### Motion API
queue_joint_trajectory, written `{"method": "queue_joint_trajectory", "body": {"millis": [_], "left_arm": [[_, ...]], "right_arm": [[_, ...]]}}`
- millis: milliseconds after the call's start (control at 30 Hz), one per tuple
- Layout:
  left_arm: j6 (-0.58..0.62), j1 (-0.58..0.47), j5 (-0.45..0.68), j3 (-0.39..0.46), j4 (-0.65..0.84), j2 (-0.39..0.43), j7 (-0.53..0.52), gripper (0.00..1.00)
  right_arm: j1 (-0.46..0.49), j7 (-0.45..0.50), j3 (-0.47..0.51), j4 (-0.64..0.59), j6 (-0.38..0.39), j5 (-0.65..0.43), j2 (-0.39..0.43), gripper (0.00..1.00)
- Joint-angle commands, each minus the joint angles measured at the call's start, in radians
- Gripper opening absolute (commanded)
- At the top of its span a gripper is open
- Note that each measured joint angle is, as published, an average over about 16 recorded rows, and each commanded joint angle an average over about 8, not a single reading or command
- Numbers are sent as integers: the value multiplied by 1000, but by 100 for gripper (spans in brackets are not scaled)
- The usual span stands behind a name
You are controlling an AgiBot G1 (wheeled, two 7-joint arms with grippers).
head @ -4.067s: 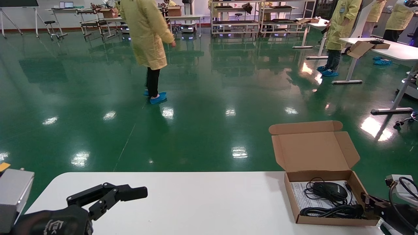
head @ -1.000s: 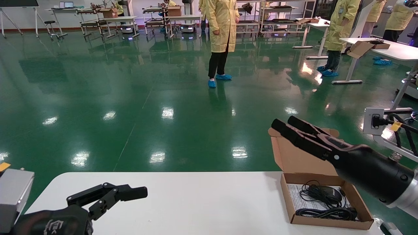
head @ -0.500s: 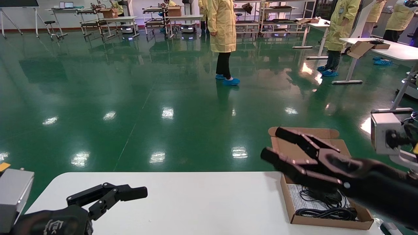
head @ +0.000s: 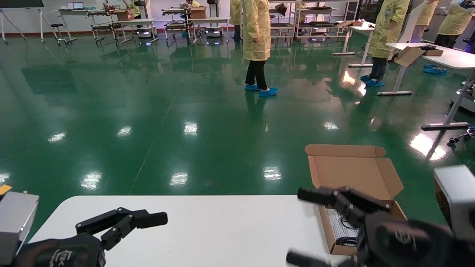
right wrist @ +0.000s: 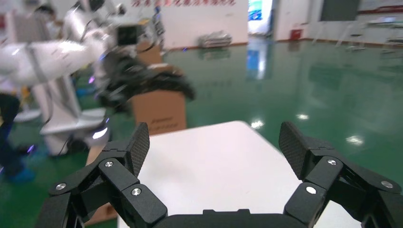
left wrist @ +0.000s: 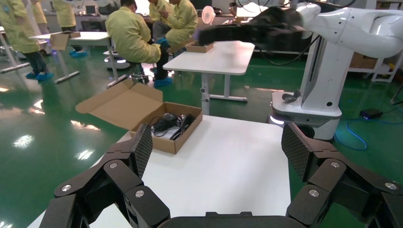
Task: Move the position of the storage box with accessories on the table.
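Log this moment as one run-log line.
right tool: open, beside storage box | left tool: open, parked over table | box: lid open, ungrasped

Storage box (head: 352, 174) contents mostly hidden behind the blurred right hand (head: 310, 226), mouse unseen.

Setting: large indoor robotics lab or factory test floor; glossy green sealed floor (head: 156, 111) reflecting overhead lights; people in yellow gowns (head: 256, 29) and blue shoe covers (head: 268, 92), standing far centre and far right; metal shelving racks (head: 297, 18) and wheeled carts along the far wall; white desks on metal legs (head: 438, 55) at far right, one carrying an open carton; a white robot arm on a pedestal (left wrist: 328, 61) in the left wrist view; seated gowned workers (left wrist: 133, 35) at another bench there.
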Motion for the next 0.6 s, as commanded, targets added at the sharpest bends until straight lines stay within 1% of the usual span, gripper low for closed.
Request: {"method": "queue_joint_trajectory", "body": {"millis": [33, 333, 467, 600], "left_arm": [[0, 0, 0, 0, 0, 0, 0, 100], [0, 0, 0, 0, 0, 0, 0, 100], [0, 0, 0, 0, 0, 0, 0, 100], [0, 0, 0, 0, 0, 0, 0, 100]], "right_arm": [[-13, 5, 13, 38, -15, -14, 14, 100], [-59, 23, 62, 177, -70, -66, 64, 100], [-66, 26, 71, 199, -80, -75, 72, 100], [-65, 25, 69, 193, -77, -74, 70, 100]]}}
